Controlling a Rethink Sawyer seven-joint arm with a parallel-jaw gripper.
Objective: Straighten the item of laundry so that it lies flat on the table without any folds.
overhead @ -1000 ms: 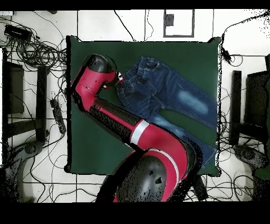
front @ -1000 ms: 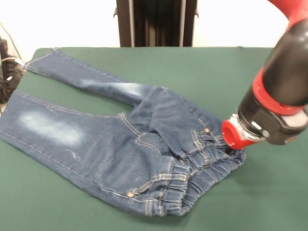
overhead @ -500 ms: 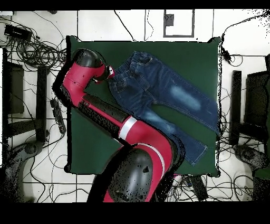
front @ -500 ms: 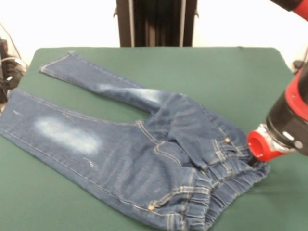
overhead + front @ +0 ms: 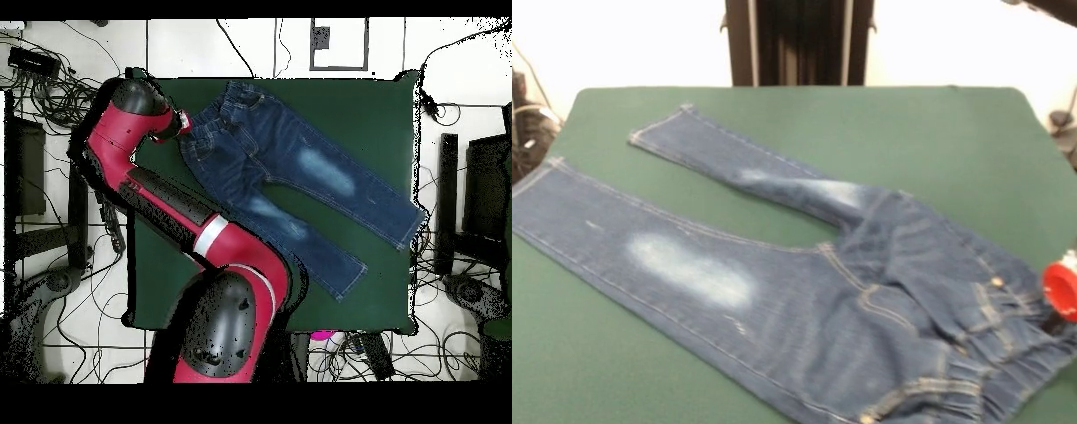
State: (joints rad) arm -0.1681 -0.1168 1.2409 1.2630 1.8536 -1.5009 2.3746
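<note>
Touching the gripper [image 5: 1061,296] at their gathered waistband, the jeans [image 5: 803,283] lie spread, legs apart; grip state unclear.

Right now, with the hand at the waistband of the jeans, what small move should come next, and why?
Probably keep hold of the waistband and drag the jeans a little further the same way. The jeans lie spread on the table with both legs apart and fairly straight. The hand is still inside the table's edge, so there is room for more dragging. Its grip cannot be seen.
</note>
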